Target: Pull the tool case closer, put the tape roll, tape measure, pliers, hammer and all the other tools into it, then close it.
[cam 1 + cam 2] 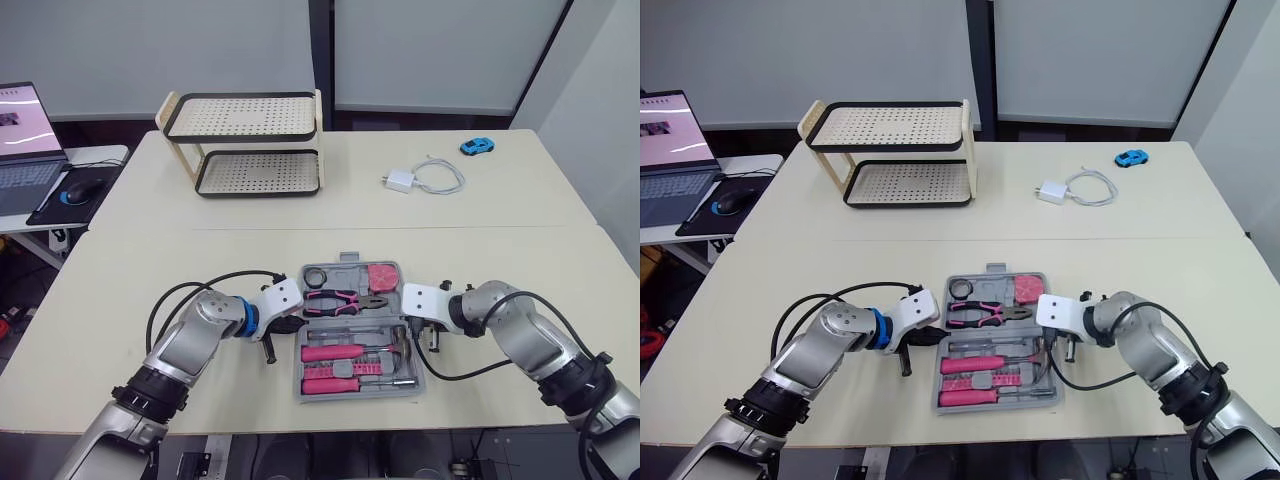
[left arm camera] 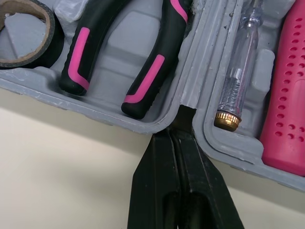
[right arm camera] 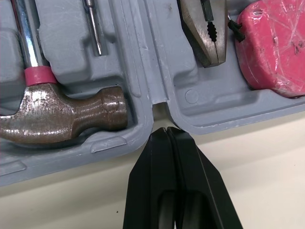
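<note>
Head view: tool case (image 1: 356, 395) lies open flat nr front edge of table (image 1: 150, 260); tools look seated. L gripper (image 1: 286, 324) at case's 9 o'clock, R gripper (image 1: 414, 324) at 3 o'clock, both on hinge line.

L wrist: fingers (image 2: 162, 181) pressed together, empty, tip in hinge notch beside pliers (image 2: 143, 71); tape roll (image 2: 28, 28) further along.

R wrist: clenched, empty, tip at notch btwn hammer (image 3: 62, 114) & tape measure (image 3: 274, 43).

Judged: pulling step. Pull it closer from both sides together, else case skews.

The two head eyes look forward and down over the desk (image 1: 130, 250), sharing the open tool case (image 1: 340, 272) from slightly offset angles. Each wrist camera peers very close at the case's hinge line, from opposite ends.
</note>
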Controlling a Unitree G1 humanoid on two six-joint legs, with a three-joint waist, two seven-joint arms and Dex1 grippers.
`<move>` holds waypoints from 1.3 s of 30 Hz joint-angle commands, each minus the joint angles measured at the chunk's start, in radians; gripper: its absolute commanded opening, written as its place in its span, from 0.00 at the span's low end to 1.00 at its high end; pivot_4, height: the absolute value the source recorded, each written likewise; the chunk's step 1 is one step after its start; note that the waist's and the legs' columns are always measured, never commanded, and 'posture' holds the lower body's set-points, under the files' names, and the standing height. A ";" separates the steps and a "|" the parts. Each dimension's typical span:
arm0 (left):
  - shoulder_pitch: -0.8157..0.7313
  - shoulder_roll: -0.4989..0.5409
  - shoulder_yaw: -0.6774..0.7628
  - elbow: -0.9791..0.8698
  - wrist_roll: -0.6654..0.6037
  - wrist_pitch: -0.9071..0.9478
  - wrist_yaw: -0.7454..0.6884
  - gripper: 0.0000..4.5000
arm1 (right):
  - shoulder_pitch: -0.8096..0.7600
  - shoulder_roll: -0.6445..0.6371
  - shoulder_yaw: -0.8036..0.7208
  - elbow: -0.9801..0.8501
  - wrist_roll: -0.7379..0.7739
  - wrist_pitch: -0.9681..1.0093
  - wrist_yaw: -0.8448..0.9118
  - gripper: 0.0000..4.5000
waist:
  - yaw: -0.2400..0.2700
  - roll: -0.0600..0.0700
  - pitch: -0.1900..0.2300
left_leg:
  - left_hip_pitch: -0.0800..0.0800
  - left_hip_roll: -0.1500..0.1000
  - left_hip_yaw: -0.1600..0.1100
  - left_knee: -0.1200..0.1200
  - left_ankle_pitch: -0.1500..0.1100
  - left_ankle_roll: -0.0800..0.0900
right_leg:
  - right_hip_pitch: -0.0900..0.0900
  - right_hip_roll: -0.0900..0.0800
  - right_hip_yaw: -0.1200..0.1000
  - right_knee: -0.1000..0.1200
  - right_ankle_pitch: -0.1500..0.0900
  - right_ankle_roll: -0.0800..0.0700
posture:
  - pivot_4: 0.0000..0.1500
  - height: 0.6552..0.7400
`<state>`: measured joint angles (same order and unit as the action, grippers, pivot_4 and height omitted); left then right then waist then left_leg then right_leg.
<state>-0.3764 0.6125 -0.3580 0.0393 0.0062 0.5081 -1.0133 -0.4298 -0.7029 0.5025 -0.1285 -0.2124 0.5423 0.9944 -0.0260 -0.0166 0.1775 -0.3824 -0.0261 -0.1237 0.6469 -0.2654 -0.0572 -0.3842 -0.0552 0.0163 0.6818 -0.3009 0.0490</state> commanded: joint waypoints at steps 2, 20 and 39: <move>0.031 -0.029 -0.071 -0.078 -0.008 -0.001 -0.038 0.00 | 0.041 0.016 0.005 -0.130 0.039 0.043 0.043 0.01 | -0.002 0.000 0.000 | 0.000 0.000 0.000 0.000 0.000 0.000 | 0.000 0.000 0.000 0.000 0.000 0.000 | 1.00 1.00; 0.104 -0.009 -0.106 -0.220 -0.004 0.080 -0.073 0.00 | 0.153 -0.028 -0.022 -0.309 0.044 0.170 0.044 0.01 | -0.003 0.000 0.000 | 0.000 0.001 0.000 0.000 0.000 0.000 | 0.000 0.000 0.000 0.000 0.000 0.000 | 1.00 1.00; 0.100 0.002 -0.090 -0.189 0.008 0.071 -0.059 0.00 | 0.141 -0.021 -0.032 -0.275 0.027 0.152 0.018 0.01 | -0.003 0.001 -0.001 | 0.001 0.001 0.000 0.000 0.000 0.000 | 0.001 0.001 0.000 0.000 0.000 0.000 | 1.00 1.00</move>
<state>-0.2849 0.6369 -0.3946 -0.1387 0.0235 0.5995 -1.0579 -0.2707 -0.7538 0.4618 -0.3584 -0.2135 0.7313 1.0120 -0.0293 -0.0161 0.1767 -0.3814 -0.0253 -0.1234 0.6466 -0.2655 -0.0571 -0.3836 -0.0547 0.0165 0.6815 -0.3010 0.0490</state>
